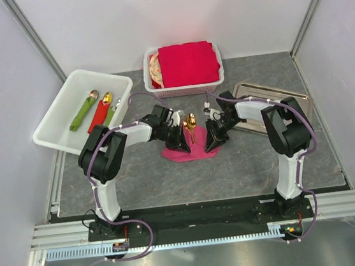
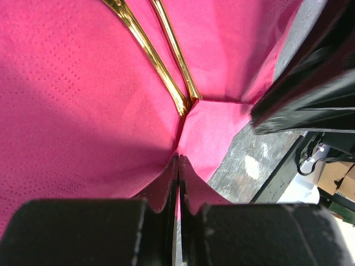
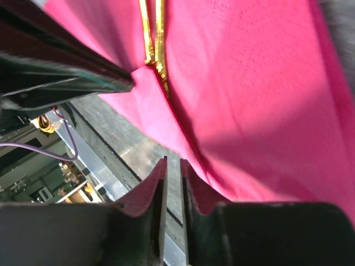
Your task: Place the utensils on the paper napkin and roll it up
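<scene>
Napkin (image 1: 189,153) and utensils (image 1: 191,122) sit together mid-table, between the two arms. The pink sheet is partly folded up with the gold pieces across it, bowls toward the far side and handles running near. Placing looks done and the wrapping step is in hand. Both wrist views show a pink flap folded over the handle tips. The left gripper (image 1: 182,144) is at the sheet's left side, clamped tight on a pinch of pink paper. The right gripper (image 1: 215,141) is at the right side with its jaws a narrow slit apart. Grey shows through that slit, and the paper edge runs just beside one finger, not clearly between them. By my reading, the next move calls for one side to be drawn over the handles and turned under. The thin paper should stay taut but untorn and the metal should not slide, and the right side needs either a fresh grip or to move clear. Counted: one pink napkin, two gold handles side by side, two grippers. At far left, one white bin (image 1: 54,121) holds three wrapped bundles (image 1: 101,113). At the far side, one basket (image 1: 218,70) holds one red stack (image 1: 189,64). At right there is one metal tray (image 1: 250,92).
</scene>
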